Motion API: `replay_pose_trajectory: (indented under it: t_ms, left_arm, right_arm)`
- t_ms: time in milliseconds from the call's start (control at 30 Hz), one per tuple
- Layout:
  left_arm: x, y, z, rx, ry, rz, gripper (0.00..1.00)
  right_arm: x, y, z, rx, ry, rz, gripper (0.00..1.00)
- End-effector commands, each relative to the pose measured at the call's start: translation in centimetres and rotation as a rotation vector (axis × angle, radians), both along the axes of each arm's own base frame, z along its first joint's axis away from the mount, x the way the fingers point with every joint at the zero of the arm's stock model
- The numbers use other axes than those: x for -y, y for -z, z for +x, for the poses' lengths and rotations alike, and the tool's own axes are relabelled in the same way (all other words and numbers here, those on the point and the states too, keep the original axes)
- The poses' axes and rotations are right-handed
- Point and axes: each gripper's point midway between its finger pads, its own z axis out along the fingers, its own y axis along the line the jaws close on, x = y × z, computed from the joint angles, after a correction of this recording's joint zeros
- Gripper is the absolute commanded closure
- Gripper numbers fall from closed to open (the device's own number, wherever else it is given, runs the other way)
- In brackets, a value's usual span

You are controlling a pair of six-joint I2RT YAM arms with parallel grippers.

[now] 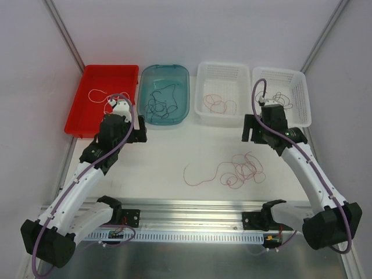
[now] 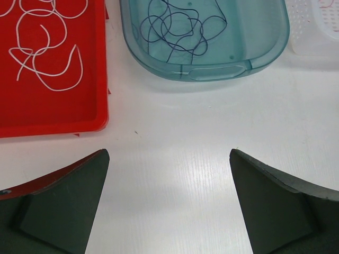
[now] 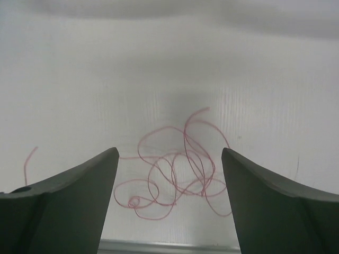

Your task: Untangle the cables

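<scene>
A small clump of red-pink cables (image 1: 241,168) lies on the white table right of centre, with one loose red strand (image 1: 197,174) trailing to its left. In the right wrist view the clump (image 3: 175,177) shows below and between my open fingers. My right gripper (image 3: 169,153) is open and empty, held high near the right basket (image 1: 268,110). My left gripper (image 2: 168,153) is open and empty over bare table, just in front of the red tray and teal tub (image 1: 121,109). No white, black or brown strands lie in the clump.
Along the back stand a red tray (image 1: 87,125) with white strands (image 2: 45,58), a teal tub (image 2: 212,71) with dark strands (image 2: 177,29), a white basket (image 1: 200,119) with red strands, and a second white basket (image 1: 305,116) with dark strands. A metal rail (image 1: 192,209) runs along the near edge.
</scene>
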Motion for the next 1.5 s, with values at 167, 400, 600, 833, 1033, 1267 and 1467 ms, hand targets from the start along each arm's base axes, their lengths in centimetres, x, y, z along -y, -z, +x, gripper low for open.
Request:
replay_pose_trajectory:
  t_ms: [167,400,600,833,1033,1267,1467]
  left_arm:
    - [2.3,-0.4,0.3,0.006,0.112,-0.073,0.01]
    - [2.7,-0.3,0.3,-0.002,0.129,-0.081,0.01]
    - [2.8,-0.1,0.4,-0.010,0.133,-0.081,0.01]
    - [3.2,0.1,0.3,-0.022,0.151,-0.089,0.01]
    - [3.2,0.1,0.3,-0.022,0.151,-0.089,0.01]
    - [3.2,0.2,0.4,-0.024,0.149,-0.084,0.01]
    - [3.2,0.2,0.4,-0.022,0.150,-0.083,0.01]
  right_arm:
    - [4.2,9.1,-8.8,-0.205,0.265,0.034,0.18]
    - [3.0,12.6,-9.4,-0.249,0.233,0.092,0.23]
    - [2.8,14.2,-8.1,-0.251,0.220,0.085,0.36]
    - [2.1,14.3,-7.5,-0.254,0.131,0.068,0.70]
    - [-1.0,11.2,-6.8,-0.211,-0.009,0.080,0.99]
    - [-5.3,-0.9,-4.5,-0.025,-0.193,0.029,0.99]
    - [-8.1,-17.4,-3.3,0.274,-0.339,0.066,0.99]
